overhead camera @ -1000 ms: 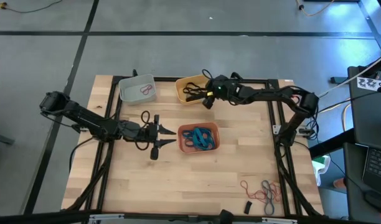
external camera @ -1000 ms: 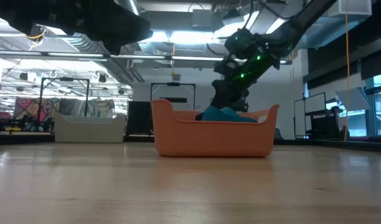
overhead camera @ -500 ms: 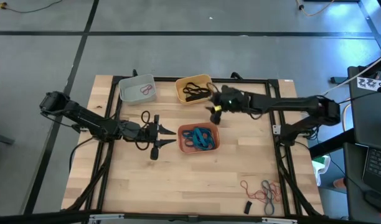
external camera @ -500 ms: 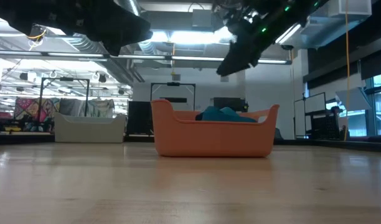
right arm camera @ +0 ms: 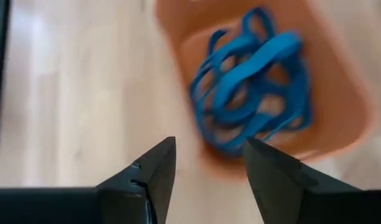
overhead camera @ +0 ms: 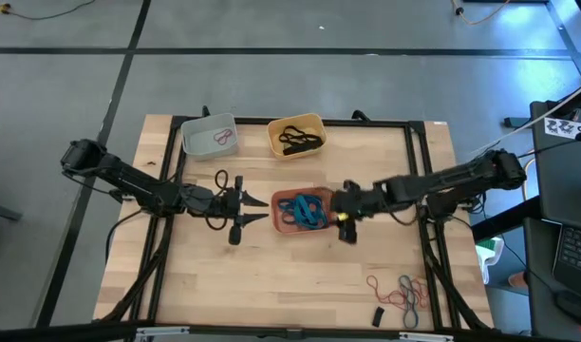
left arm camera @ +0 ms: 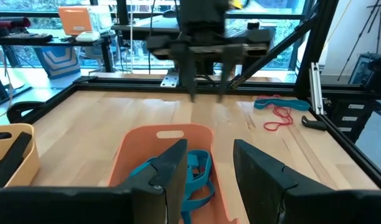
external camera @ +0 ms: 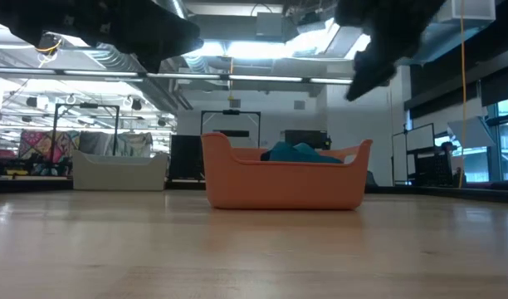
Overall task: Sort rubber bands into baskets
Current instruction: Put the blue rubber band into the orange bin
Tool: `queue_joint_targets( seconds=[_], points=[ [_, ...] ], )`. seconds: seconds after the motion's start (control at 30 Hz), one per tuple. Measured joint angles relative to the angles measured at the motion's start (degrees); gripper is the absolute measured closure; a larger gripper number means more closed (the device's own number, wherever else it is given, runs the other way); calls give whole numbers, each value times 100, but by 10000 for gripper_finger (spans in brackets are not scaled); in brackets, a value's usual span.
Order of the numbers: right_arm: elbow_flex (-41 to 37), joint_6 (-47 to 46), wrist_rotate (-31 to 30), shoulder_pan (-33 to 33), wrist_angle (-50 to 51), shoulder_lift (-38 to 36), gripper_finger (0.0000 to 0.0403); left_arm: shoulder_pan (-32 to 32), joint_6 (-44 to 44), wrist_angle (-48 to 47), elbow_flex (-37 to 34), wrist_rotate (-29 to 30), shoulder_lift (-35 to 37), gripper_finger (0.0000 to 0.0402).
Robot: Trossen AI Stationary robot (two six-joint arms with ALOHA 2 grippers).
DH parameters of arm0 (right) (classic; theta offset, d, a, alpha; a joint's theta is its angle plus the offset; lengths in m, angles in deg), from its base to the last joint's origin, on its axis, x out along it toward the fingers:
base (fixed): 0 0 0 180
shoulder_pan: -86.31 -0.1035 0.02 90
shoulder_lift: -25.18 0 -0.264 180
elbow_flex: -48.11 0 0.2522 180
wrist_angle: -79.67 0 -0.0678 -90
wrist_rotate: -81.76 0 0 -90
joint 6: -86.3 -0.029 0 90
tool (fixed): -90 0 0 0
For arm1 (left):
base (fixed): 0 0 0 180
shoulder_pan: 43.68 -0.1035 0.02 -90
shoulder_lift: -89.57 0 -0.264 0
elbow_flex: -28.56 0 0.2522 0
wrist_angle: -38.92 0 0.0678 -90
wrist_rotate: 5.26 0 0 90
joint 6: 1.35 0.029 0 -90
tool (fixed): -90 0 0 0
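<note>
Three baskets stand on the wooden table: a grey-white one with a red band in it, a yellow one with black bands, and a salmon one with blue bands. My left gripper hovers just left of the salmon basket, open and empty; its wrist view looks over that basket. My right gripper is at the salmon basket's right side, above the table, open and empty. Loose red, blue and dark bands lie near the table's front right corner.
A small black piece lies by the loose bands. Dark frame rails run along the table's edges. In the low view the salmon basket stands mid-table and the grey-white one far behind. Bare wood lies toward the near edge.
My right gripper has gone from over the yellow basket toward the table's near edge, passing the salmon basket's far right corner, and now stands beside that basket's right side. The black bands stay in the yellow basket.
</note>
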Motion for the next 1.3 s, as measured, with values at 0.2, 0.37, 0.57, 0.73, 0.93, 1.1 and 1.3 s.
queue_joint_targets(
  seconds=[0.2, 0.37, 0.57, 0.73, 0.93, 1.1, 1.3],
  points=[
    [0, -1259, -24, -778, 467, 0, 217, 0, 4, 98, 0, 0, 0, 274],
    [0, -2513, -147, -1424, 1055, 0, 217, 0, 2, 128, 0, 0, -1, 274],
    [-105, -3935, -784, -2319, 1491, 0, 217, 0, -20, 126, 0, 0, 0, 274],
    [-443, -5152, -730, -2959, 1528, 0, 217, 0, -17, 121, 0, 0, 0, 274],
    [-879, -6372, -494, -3567, 1534, 2, 217, 0, 2, 124, 0, 0, 0, 274],
    [-1143, -7263, -185, -4027, 1519, 2, 217, 0, 2, 124, 0, 0, 0, 274],
    [-1332, -8219, 206, -4580, 1505, 4, 217, 0, 4, 123, 0, 0, 0, 274]
  ],
)
